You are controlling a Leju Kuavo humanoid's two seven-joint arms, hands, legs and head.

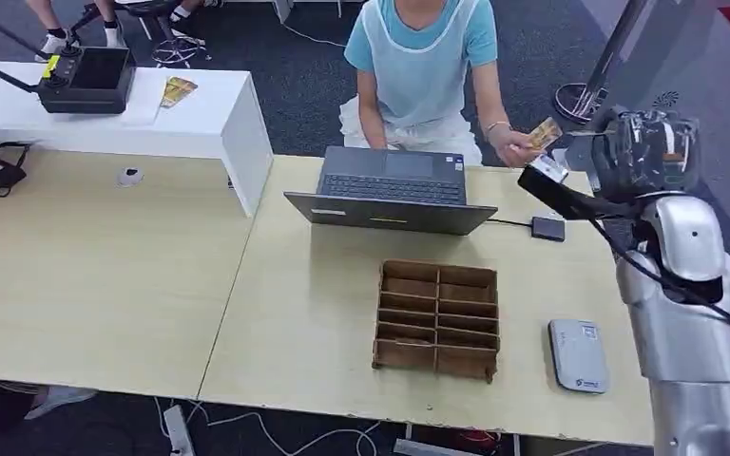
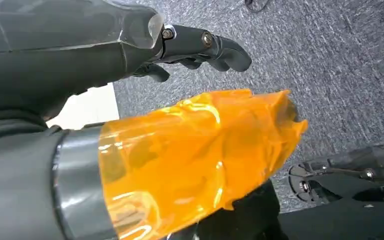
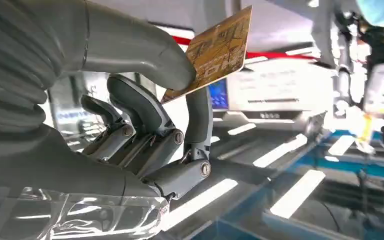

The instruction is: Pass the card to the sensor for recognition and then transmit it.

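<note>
Right robot hand (image 3: pixel 145 125) — gold patterned card (image 3: pixel 217 50)

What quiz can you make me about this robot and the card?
1. True or false: the laptop is open.
2. Who pinches the card? A) the right hand B) the left hand C) nobody, it lies on the table
3. What lies on the table to the right of the box?

Key: 1 true. 2 A: in the right wrist view, thumb and a finger pinch it. 3 the grey device.
</note>
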